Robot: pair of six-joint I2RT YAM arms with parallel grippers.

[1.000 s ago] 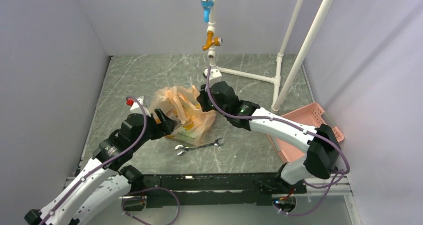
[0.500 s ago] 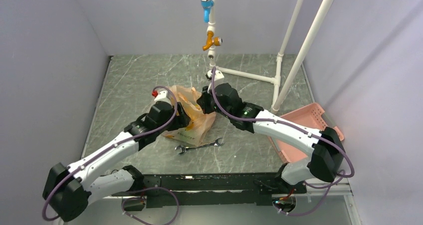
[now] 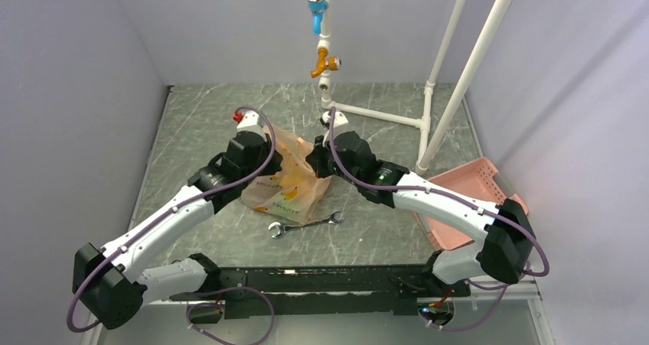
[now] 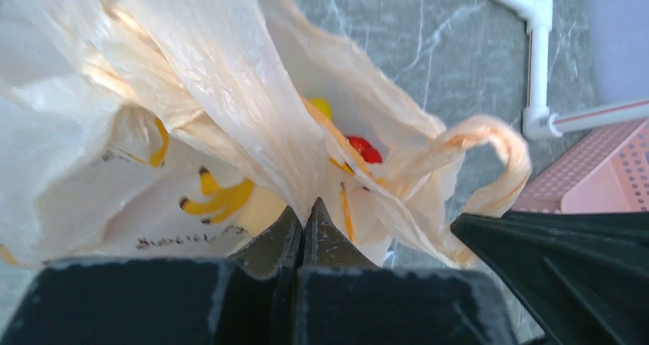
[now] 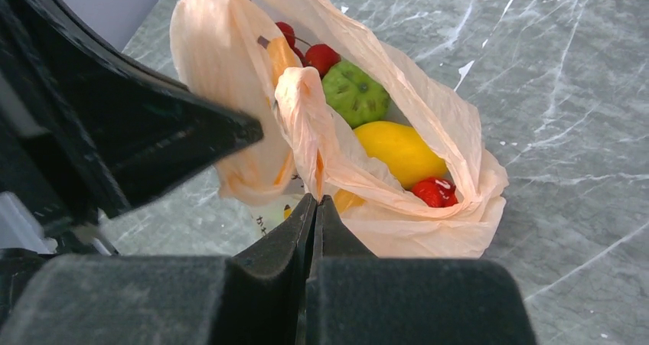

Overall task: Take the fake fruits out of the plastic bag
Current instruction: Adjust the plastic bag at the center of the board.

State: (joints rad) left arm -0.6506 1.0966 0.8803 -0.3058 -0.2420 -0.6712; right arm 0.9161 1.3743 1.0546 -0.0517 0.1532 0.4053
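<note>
The thin, crinkly, translucent peach-orange plastic bag [image 3: 289, 190] with yellow printed spots lies near the middle of the grey marbled table [image 3: 191, 115], between the two arms. The left gripper [image 4: 304, 209] is closed, its black fingers pressed together on a pleat of the bag's film at one side of the mouth. The right gripper [image 5: 315, 204] is likewise clamped tight, pinching a twisted fold of the opposite edge. In the right wrist view the bag gapes and the glossy plastic fake fruits [image 5: 390, 146] lie inside it: a bumpy green round fruit [image 5: 354, 92], a yellow elongated fruit [image 5: 409, 157] just beside it, a small red fruit [image 5: 435, 191] against the yellow one, and dark red round pieces [image 5: 317, 54] at the far end. The left wrist view gives only a glimpse of red and yellow through the opening, with a handle loop [image 4: 490, 142] curling free. A steel open-ended wrench [image 3: 304, 224] lies on the table just in front of the bag's near edge. A rigid pink slotted basket [image 3: 468, 183] sits at the right edge under the right arm, and a white pipe frame [image 3: 425, 108] stands at the back right.
</note>
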